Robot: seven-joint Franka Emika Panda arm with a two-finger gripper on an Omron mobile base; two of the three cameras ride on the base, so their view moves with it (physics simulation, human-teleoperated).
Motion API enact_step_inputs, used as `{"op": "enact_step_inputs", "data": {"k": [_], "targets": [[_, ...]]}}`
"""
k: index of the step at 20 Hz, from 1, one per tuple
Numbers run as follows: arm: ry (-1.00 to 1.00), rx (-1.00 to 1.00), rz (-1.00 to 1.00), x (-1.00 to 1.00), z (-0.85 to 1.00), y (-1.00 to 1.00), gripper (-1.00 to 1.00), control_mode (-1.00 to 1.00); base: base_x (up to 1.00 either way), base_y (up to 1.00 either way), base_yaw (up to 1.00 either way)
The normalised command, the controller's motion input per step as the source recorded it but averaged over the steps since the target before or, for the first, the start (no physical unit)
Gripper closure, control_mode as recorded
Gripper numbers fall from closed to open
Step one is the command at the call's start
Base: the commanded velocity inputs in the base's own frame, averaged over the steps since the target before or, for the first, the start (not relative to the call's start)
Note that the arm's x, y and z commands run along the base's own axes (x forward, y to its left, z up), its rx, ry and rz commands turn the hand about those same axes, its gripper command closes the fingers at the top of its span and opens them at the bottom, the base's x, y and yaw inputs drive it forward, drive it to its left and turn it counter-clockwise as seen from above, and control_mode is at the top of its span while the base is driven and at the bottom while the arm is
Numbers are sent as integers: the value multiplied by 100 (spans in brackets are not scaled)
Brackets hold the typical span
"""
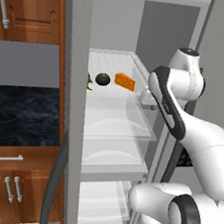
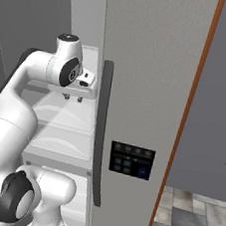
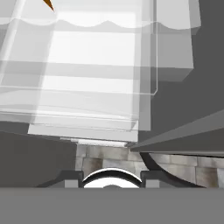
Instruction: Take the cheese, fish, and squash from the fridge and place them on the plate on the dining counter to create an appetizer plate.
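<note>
The fridge (image 1: 73, 104) stands open with its white inside and clear shelves showing. On an upper shelf sit the orange cheese (image 1: 125, 81) wedge and, left of it, the dark round squash (image 1: 103, 79). A green sliver of the fish (image 1: 89, 82) peeks out beside the squash, mostly hidden by the fridge wall. My gripper (image 2: 72, 98) hangs at the shelf's front right edge and points down. It is open, with nothing between its fingers. An orange tip of the cheese (image 3: 49, 4) shows at the top of the hand view. The plate and the dining counter are out of view.
The grey fridge door (image 2: 148, 89), with its long dark handle (image 2: 100, 133) and a control panel (image 2: 131, 160), stands close on my right. A black marble wall counter (image 1: 19, 112) over wood cabinets lies left of the fridge. Clear lower shelves (image 1: 116, 129) sit below the hand.
</note>
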Motion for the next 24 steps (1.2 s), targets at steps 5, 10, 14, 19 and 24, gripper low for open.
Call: {"op": "enact_step_inputs", "data": {"k": [5, 10, 14, 19, 24], "targets": [[-2, -1, 0, -3, 0, 12, -100, -100, 0, 0, 0], [-9, 0, 0, -3, 0, 42, -100, -100, 0, 0, 0], [-14, 0, 4, 0, 1, 52, -100, -100, 0, 0, 0], [-19, 0, 6, 6, 11, 38, -100, -100, 0, 0, 0], [-13, 0, 6, 39, 21, 14, -100, -100, 0, 0, 0]]}}
